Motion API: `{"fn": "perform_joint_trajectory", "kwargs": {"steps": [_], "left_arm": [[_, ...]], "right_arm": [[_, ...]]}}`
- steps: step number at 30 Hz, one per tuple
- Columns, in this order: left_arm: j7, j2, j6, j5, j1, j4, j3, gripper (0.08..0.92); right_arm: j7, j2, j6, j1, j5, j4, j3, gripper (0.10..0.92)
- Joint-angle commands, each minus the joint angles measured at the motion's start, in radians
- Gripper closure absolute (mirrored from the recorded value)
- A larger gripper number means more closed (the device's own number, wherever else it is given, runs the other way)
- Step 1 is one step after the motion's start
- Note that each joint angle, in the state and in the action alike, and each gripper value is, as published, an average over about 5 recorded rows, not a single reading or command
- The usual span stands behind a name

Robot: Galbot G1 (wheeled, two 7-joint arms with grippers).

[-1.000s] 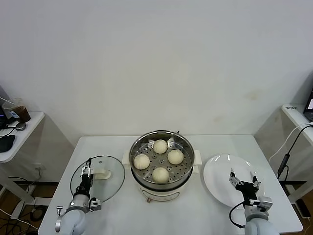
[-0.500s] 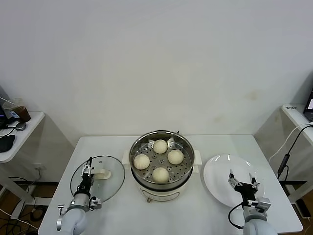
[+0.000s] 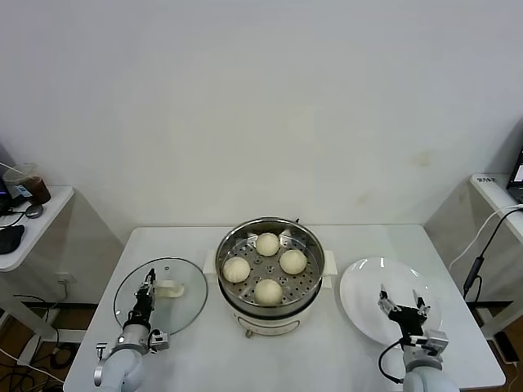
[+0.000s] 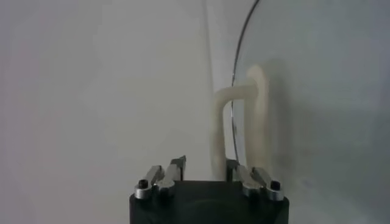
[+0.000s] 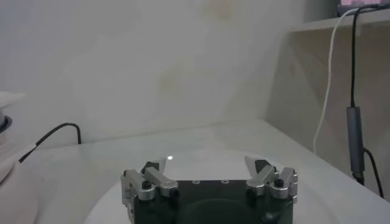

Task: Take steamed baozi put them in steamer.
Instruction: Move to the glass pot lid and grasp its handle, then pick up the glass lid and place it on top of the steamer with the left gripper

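baozi (image 3: 268, 291) fill the steamer (image 3: 270, 269); left gripper (image 3: 149, 287) is closing on glass lid's (image 3: 160, 296) handle; right gripper (image 3: 402, 308) gapes above plate (image 3: 364, 300).

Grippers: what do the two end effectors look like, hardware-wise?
Both match: the left gripper and right gripper each have a black block body with two silver metal fingers fixed by dark screws. In the head view, each sits on a light grey rounded wrist, and a black cable loops beside the right one.

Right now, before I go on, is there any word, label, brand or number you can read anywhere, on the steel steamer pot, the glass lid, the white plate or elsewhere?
None can be read.
Small white tag on the side shelf at far right: dark marks, too small to read.
Round steel steamer pot, glass lid with white handle, round white plate: no lettering shows.
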Motion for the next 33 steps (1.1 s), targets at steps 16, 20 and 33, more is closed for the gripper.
{"fn": "perform_joint_trajectory", "kwargs": {"steps": [16, 20, 33], "left_arm": [[0.294, -0.129, 0.573, 0.159, 0.074, -0.472, -0.034, 0.832], [0.356, -0.156, 0.572, 0.206, 0.078, -0.521, -0.038, 0.832], [0.556, -0.237, 0.573, 0.287, 0.053, -0.72, 0.024, 0.832]], "right_arm": [[-0.001, 0.001, -0.013, 0.01, 0.0, 0.004, -0.021, 0.203], [-0.002, -0.005, -0.019, 0.01, 0.003, 0.005, -0.02, 0.203], [-0.003, -0.026, -0.04, 0.003, 0.007, 0.015, -0.008, 0.203]]}}
